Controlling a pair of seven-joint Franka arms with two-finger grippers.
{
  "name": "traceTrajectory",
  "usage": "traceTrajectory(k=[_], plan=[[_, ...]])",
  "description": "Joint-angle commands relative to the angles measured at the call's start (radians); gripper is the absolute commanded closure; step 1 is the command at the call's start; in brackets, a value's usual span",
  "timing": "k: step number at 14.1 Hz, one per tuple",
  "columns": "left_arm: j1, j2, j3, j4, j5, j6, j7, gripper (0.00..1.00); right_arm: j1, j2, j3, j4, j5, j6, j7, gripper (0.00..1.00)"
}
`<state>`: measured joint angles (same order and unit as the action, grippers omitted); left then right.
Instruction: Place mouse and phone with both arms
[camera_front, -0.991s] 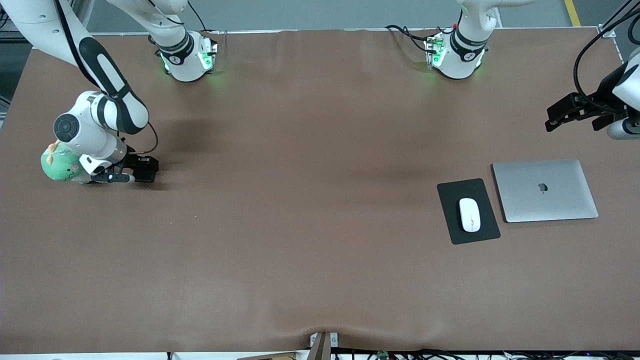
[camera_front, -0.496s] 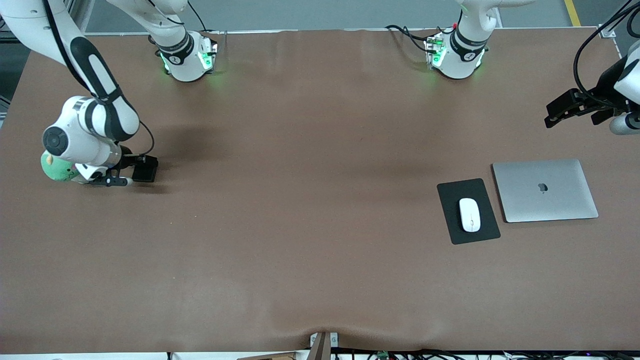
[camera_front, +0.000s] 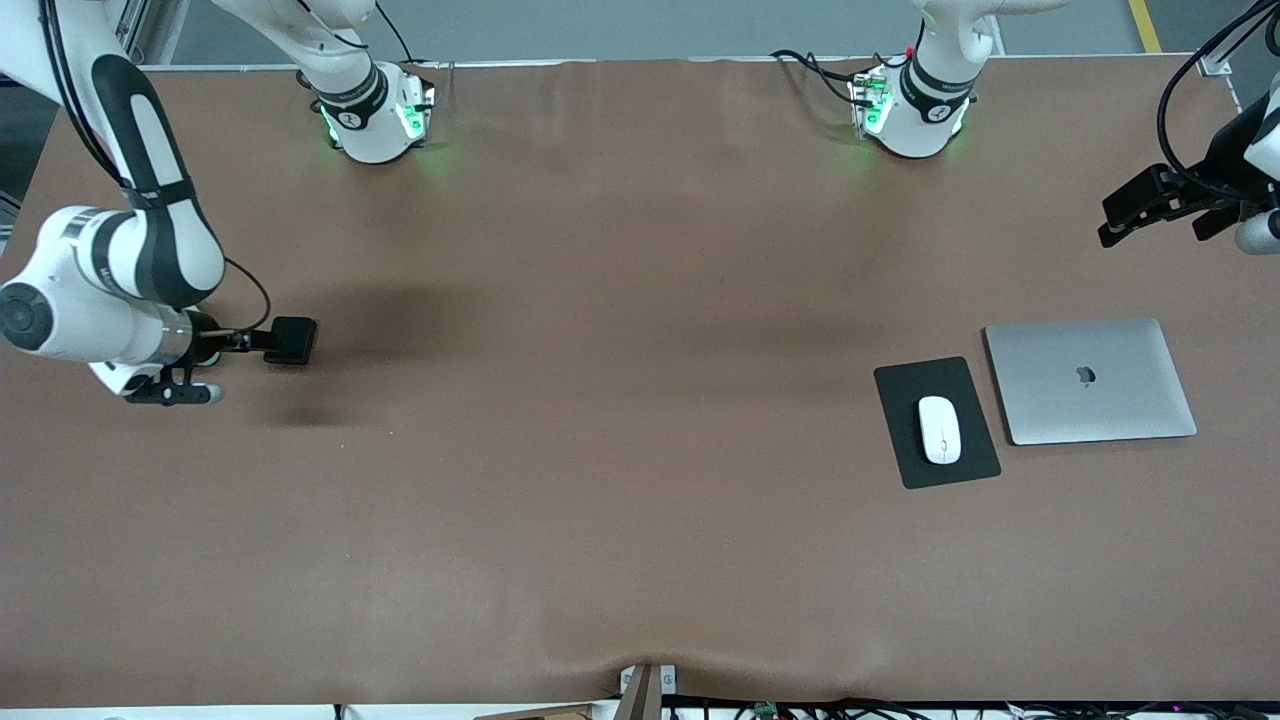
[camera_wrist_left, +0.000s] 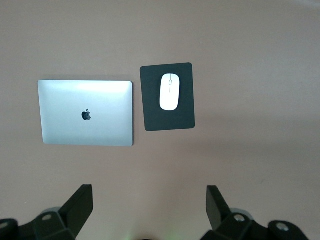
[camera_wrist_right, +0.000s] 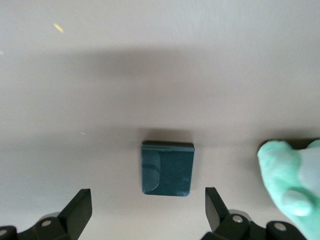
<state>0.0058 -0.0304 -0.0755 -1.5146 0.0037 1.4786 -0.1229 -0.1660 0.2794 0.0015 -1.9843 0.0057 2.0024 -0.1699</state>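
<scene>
The black phone lies flat on the brown table toward the right arm's end; it also shows in the right wrist view. My right gripper is open and empty. It hangs just off the phone, toward the table's end, touching nothing. The white mouse sits on a black pad toward the left arm's end. My left gripper is open and empty, high over the table by the left arm's end.
A closed silver laptop lies beside the pad, toward the left arm's end. A green plush toy sits close to the phone; the right arm hides it in the front view.
My right gripper has drawn back from the phone toward the table's end and lifted, leaving the phone lying where it was. The left gripper has shifted slightly.
</scene>
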Motion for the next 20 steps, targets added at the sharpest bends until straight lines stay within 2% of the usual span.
traceTrajectory(k=[1,3,7,13,16,20], plan=[[0.005,-0.022,0.000,-0.006,-0.014,-0.012,-0.006,0.00,0.028,0.023,-0.001,0.146,0.016,-0.071,-0.006,0.00],[0.008,-0.020,0.002,-0.006,-0.016,-0.011,0.000,0.00,0.029,0.037,0.000,0.224,0.019,-0.129,-0.008,0.00],[0.013,-0.023,0.000,-0.010,-0.018,-0.015,0.000,0.00,0.060,0.081,-0.001,0.508,0.017,-0.354,-0.008,0.00],[0.013,-0.031,0.000,-0.012,-0.018,-0.014,-0.009,0.00,0.068,0.070,0.009,0.729,0.040,-0.502,-0.010,0.00],[0.013,-0.034,0.000,-0.019,-0.021,-0.015,-0.003,0.00,0.080,0.054,0.008,0.769,0.040,-0.576,-0.010,0.00],[0.014,-0.036,0.002,-0.022,-0.022,-0.015,0.000,0.00,0.094,-0.064,0.006,0.759,0.051,-0.689,-0.002,0.00]])
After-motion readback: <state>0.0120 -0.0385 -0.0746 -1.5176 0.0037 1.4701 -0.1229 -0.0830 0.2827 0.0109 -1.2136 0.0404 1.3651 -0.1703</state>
